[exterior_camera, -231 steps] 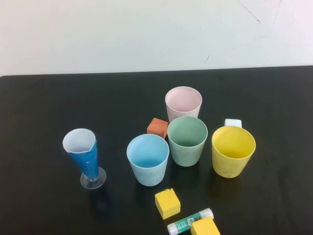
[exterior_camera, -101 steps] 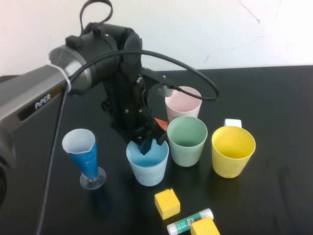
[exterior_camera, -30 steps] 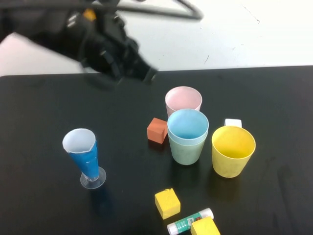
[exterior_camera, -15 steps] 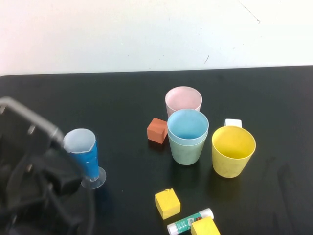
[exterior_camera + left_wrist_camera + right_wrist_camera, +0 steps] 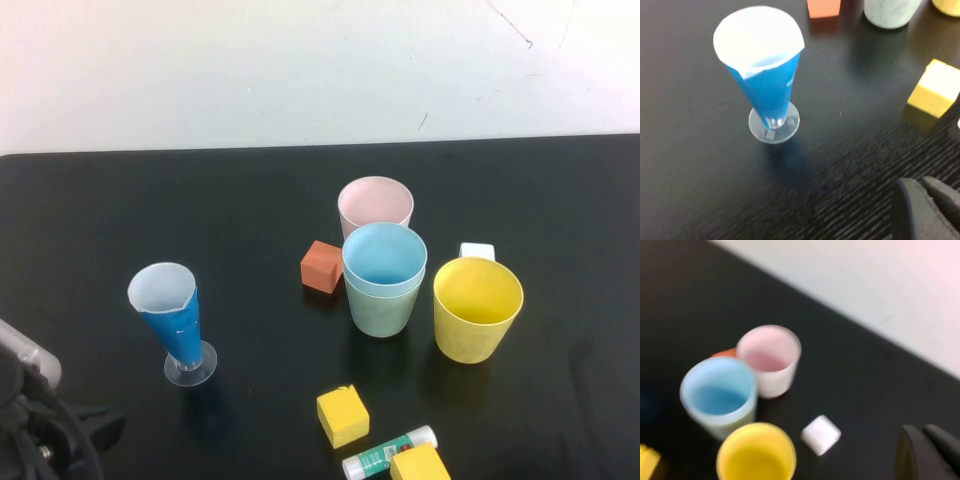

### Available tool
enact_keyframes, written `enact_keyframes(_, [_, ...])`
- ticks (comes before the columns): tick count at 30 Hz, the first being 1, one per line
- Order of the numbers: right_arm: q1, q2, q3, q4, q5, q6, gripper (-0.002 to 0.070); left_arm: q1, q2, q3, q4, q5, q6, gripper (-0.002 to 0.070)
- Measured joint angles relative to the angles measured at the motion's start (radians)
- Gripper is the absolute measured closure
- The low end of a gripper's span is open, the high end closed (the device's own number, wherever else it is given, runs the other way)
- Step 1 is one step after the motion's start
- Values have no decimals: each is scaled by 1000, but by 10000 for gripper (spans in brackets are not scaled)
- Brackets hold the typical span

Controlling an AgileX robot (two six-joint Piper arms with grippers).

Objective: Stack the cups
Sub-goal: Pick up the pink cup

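Left end effector (image 5: 927, 210) sat clenched and empty at the counter's (image 5: 120, 220) near left corner, near the tall blue-and-white cone glass (image 5: 172, 318). We saw the right end effector (image 5: 927, 452) clenched too, holding nothing, apart from the cups. Beside that glass, the light blue plastic tumbler (image 5: 384, 258) sat nested inside the sage green tumbler (image 5: 382, 312), with the pale pink tumbler (image 5: 375, 206) just behind and the yellow tumbler (image 5: 476, 307) alongside.

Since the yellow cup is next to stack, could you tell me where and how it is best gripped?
Probably at the rim of the yellow cup, one finger inside, from above on its right side: it stands upright and open, tapering downward, with the blue cup and white block crowding left and behind.
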Motion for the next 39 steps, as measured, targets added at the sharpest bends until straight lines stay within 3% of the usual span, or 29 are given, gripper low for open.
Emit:
enact_keyframes(5, [15,157,-190,8,178,-28,679,0,0,0,19,25,0,673])
enact_keyframes(9, [96,277,-338,-6,260,-64,679,0,0,0,23,31,0,673])
enact_keyframes(17, [290,524,-610,-155,280,-51,679,0,0,0,27,52,10,673])
enact_keyframes(25, [344,763,-723,-169,235,27,655,0,0,0,46,52,10,673])
enact_keyframes(28, [345,839,-734,-169,219,66,556,0,0,0,49,52,10,673])
enact_keyframes(33, [345,909,-737,-169,189,77,246,0,0,0,53,52,11,673])
enact_keyframes(35, [345,920,-737,-170,164,80,180,0,0,0,55,52,11,673])
enact_keyframes(39, [345,924,-738,-173,95,103,143,0,0,0,56,52,11,674])
